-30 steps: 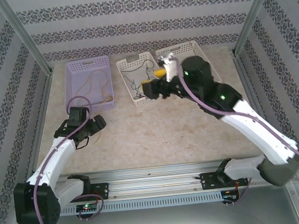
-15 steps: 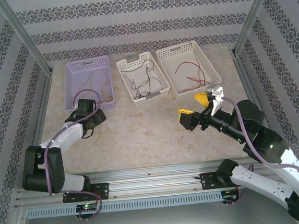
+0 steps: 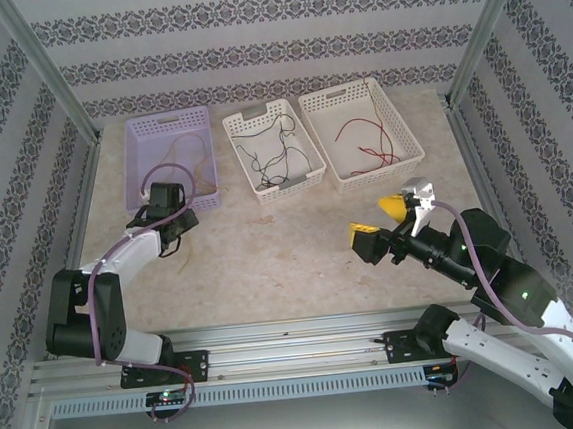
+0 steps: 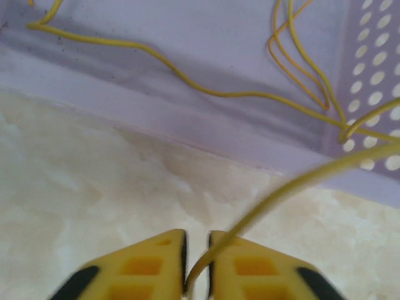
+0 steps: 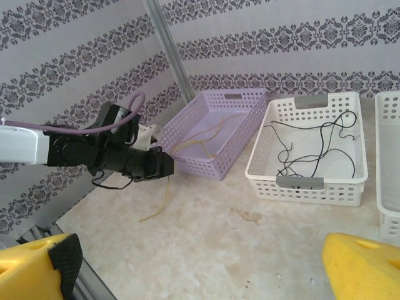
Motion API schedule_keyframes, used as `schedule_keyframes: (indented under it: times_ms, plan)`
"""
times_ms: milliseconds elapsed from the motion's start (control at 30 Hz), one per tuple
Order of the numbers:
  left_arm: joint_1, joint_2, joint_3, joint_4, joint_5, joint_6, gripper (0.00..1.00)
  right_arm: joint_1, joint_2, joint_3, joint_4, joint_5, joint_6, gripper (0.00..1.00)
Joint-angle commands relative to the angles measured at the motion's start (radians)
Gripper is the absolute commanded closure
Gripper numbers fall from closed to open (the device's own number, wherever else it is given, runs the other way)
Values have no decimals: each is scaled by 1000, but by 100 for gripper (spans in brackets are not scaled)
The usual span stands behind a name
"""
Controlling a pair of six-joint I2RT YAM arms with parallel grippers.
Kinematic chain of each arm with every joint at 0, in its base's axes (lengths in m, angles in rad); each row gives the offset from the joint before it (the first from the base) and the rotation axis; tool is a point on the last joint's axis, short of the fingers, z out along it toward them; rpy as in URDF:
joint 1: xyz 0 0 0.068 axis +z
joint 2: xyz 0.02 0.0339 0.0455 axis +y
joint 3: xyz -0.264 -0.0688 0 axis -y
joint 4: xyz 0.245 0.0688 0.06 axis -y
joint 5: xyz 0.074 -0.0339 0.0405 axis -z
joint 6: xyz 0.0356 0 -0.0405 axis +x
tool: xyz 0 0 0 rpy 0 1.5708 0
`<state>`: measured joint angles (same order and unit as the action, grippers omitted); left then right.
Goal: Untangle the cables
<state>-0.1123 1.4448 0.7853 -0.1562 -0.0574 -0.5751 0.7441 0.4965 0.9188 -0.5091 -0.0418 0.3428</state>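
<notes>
the left gripper [image 4: 197, 240] has its yellow fingers drawn almost together, pinching a strand of the yellow cable [image 4: 294, 184] in the narrow slit between them. from the pinch that strand runs forward and to the right, rising toward the perforated wall of the purple basket [image 3: 140, 165]. i cannot tell whether it goes over the rim or through a hole. in my right wrist view a loose tail of it hangs from the fingers and trails on the table [image 3: 271, 261], pointing toward the near edge. the rest of the cable lies in loops on the basket floor, its long axis along the basket's length, near to far.

the black cables [image 3: 269, 156] sprawl inside the middle white basket [image 3: 302, 181], also mostly lengthwise. the red cable [image 3: 375, 136] lies in the right white basket [image 3: 413, 143], stretched from the far left toward the near right.

the left arm [image 3: 119, 254] is folded back near its base, forearm low over the table, fingers aimed at the near wall of the purple basket, just in front of it. the right gripper [image 3: 375, 217] hangs above bare table in front of the right white basket, turned to the left, its fingers spread wide with nothing between them.
</notes>
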Motion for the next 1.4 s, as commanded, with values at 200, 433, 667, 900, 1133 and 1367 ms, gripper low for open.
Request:
schedule_keyframes:
  times_ms: [200, 433, 667, 900, 1133, 1367]
  plan:
    - [-11, -60, 102, -68, -2, 27, 100, 9, -30, -13, -7, -10, 22, 2]
    - [-12, -91, 266, -212, -26, 86, 100, 10, -33, -15, -3, -20, 34, 2]
    - [6, 73, 507, -317, -94, 184, 100, 9, -35, -26, 1, -33, 48, 2]
    - [74, 284, 708, -350, -97, 211, 100, 9, -36, -26, -26, -38, 52, 2]
    - [112, 494, 851, -354, -87, 216, 100, 10, -47, -64, -35, -55, 81, 2]
    - [113, 604, 887, -364, -93, 219, 94, 9, -54, -93, -36, -50, 97, 2]
